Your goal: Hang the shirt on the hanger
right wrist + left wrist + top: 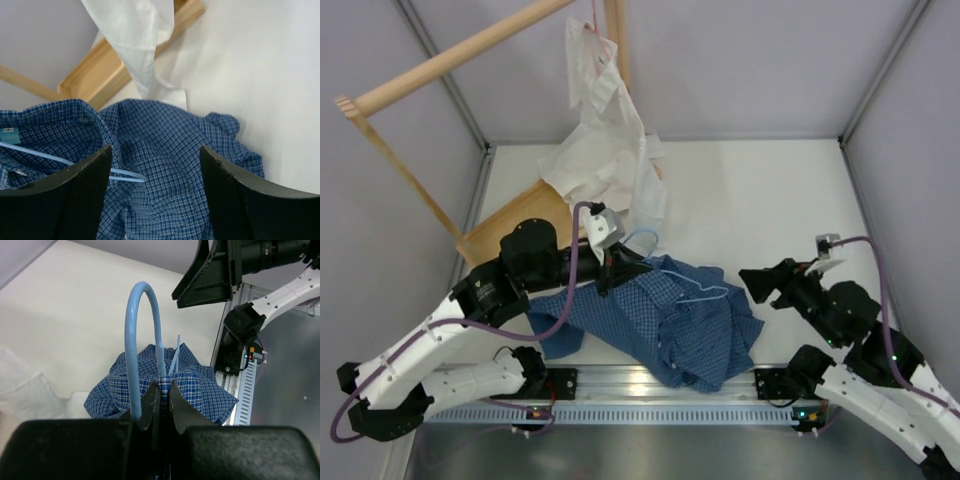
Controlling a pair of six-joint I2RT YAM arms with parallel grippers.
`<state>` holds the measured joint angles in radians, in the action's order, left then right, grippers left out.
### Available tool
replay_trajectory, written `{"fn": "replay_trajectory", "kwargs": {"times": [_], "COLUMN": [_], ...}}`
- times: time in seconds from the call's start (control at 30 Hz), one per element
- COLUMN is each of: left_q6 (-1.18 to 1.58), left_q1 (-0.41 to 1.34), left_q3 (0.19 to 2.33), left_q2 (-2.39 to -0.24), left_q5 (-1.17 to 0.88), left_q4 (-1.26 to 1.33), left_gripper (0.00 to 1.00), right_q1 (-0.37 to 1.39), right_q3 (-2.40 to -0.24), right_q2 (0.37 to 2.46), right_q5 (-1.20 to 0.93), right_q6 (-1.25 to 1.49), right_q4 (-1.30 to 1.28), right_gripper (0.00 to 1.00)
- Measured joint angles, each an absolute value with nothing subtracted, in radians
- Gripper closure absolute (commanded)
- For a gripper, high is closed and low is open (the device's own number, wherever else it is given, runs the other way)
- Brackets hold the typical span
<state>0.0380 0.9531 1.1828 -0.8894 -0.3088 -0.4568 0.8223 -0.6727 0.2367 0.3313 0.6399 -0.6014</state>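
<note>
– Pale wood at the far left: what is it?
– A wooden rack [450, 55] with a round rail, leaning over the back-left corner of the white bench [760, 190]. A white shirt [610, 130] hangs from the rail and trails down onto the bench.

– And further right?
– The left arm [510, 280] reaches from the near-left edge toward the middle. The left jaws are clenched on a fold of the shirt [670, 325], dark blue with a fine check, right where the hook of the hanger [130, 350] comes out of the cloth. I cannot tell whether the wire itself is pinched too.

– Where is the shirt?
– It hangs from the left jaws above the bench, close to the metal rail [620, 380] at the near edge, between the left arm and the right arm [860, 330].

– And the hanger?
– It is thin light-blue wire. The hook arches up beside the left jaws, a short stretch of wire crosses the top of the cloth, and the rest is hidden in the folds.

– What is on the right?
– The right jaws are spread wide and grip nothing. They sit just beside the shirt's right edge, pointing at it. In the right wrist view, checked cloth and a length of the wire show between them.
</note>
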Motion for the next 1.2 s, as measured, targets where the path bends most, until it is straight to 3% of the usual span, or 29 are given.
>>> {"fn": "replay_trajectory", "kwargs": {"times": [0.27,0.8,0.97,1.2], "left_q6": [0.076,0.078,0.076,0.075], "left_q1": [0.953,0.957,0.957,0.957], "left_q3": [1.013,0.915,0.912,0.910], "left_q2": [-0.715,-0.592,-0.574,-0.572], "left_q5": [-0.340,-0.511,-0.529,-0.513], "left_q4": [-0.358,-0.209,-0.189,-0.178], "left_gripper": [1.00,1.00,1.00,1.00], "right_q1": [0.822,0.785,0.772,0.770], "right_q3": [-0.599,-0.490,-0.456,-0.424], "right_q2": [0.438,0.586,0.631,0.628], "right_q5": [0.114,-0.437,-0.523,-0.579], "right_q6": [0.716,0.752,0.760,0.789], "right_q4": [-0.487,-0.173,-0.100,-0.042], "right_gripper": [0.43,0.48,0.68,0.62]}}
